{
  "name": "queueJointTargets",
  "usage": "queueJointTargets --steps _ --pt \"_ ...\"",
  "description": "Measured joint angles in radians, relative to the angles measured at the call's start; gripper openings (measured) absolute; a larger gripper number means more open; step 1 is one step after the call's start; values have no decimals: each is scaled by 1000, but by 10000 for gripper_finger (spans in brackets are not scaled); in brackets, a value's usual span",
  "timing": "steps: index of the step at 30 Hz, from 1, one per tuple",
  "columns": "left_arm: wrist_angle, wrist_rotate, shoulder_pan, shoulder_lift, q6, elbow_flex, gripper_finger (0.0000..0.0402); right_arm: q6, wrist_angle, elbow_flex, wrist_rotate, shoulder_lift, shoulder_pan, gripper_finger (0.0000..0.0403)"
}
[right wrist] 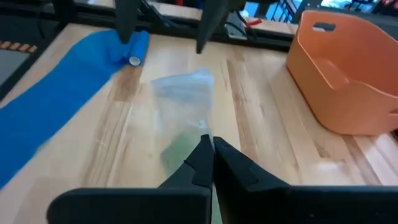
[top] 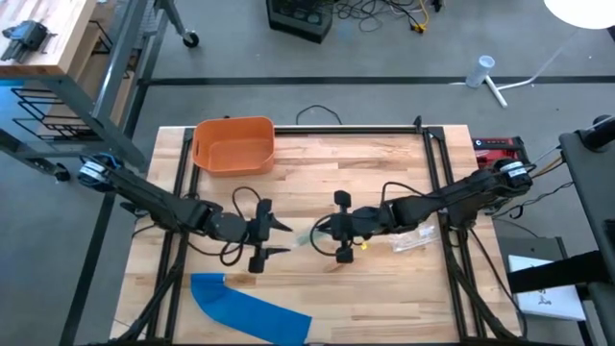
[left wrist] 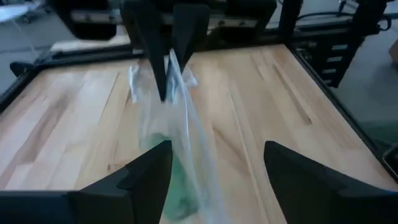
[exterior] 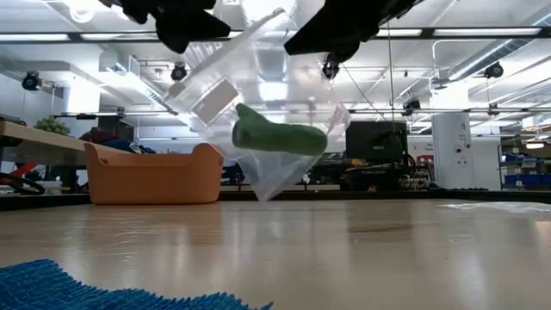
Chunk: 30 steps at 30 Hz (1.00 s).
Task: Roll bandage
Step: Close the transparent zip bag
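A clear plastic bag [exterior: 258,112] with a green roll [exterior: 280,138] inside hangs above the table's middle. My right gripper [right wrist: 212,146] is shut on it. My left gripper [left wrist: 217,168] is open, its fingers standing on either side of the bag's other end [top: 300,237]. Whether a finger brushes the bag, I cannot tell. The blue bandage [top: 245,308] lies spread flat on the near left of the table. Its rolled end [right wrist: 134,50] lies toward the table's left side. My right gripper pinches an edge of the clear bag [right wrist: 203,129] between its two fingers. It comes from the table's right, slanting a little downward. The bag hangs tilted and clear of the table, with the green roll lying in its lower part [exterior: 280,138].
An orange bin [top: 233,144] stands at the far left of the table. A second clear wrapper [top: 413,240] lies on the table under my right arm. Bare wood [top: 384,298] shows at the near right.
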<state>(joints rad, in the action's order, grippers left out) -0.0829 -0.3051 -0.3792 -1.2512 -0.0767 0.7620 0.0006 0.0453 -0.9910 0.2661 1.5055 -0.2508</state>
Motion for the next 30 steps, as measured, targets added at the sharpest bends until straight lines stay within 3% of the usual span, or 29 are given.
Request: queueJointTargets --steps 8,15,21,27,30 --pt "-64 -26 14 -91 12 17 258 33 4 -5 -1 1 0 0" --pt "-62 -59 47 -148 38 28 226 48 2 -5 -3 1 0 0" --pt "-31 -51 45 -145 95 27 149 58 -9 -5 -3 1 0 0" --pt "1 -51 44 -141 112 27 20 67 -11 -5 -4 1 -9 2" --pt "30 -51 44 -137 116 28 14 87 -12 -5 -11 1 -16 23"
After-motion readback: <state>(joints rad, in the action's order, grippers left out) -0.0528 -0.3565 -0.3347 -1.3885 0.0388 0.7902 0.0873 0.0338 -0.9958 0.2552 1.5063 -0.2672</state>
